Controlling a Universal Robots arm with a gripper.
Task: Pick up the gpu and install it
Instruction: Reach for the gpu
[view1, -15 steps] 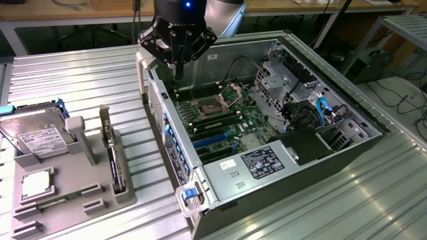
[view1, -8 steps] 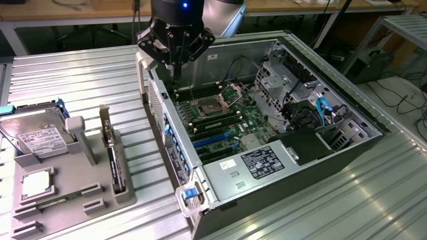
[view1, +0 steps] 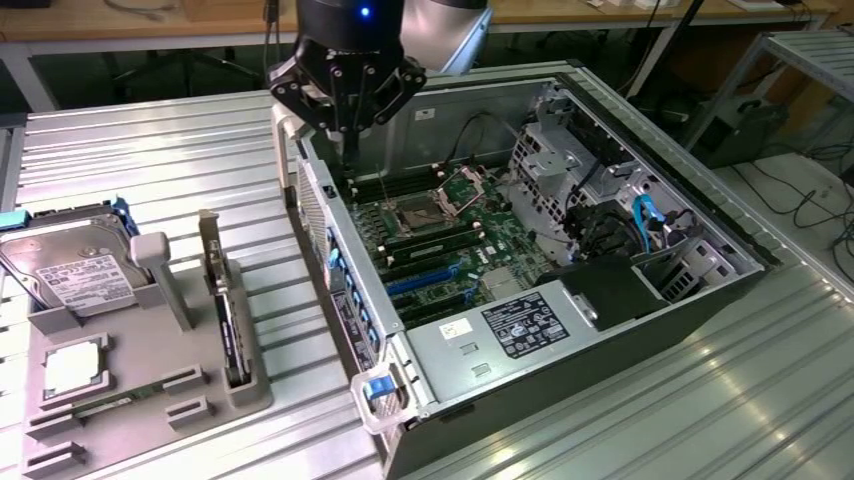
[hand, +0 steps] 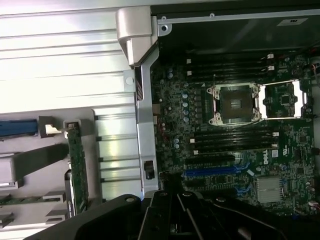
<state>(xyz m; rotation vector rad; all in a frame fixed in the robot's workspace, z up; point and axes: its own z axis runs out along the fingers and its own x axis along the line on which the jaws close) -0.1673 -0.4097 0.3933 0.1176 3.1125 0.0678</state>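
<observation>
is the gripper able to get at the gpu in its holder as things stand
Probably yes: the gpu stands edge-on in the grey holder with nothing over its top edge, and the gripper hangs above the case beside it, shut and empty.

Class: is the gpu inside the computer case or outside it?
Outside. The gpu stands on edge in the grey holder beside the open case.
</observation>
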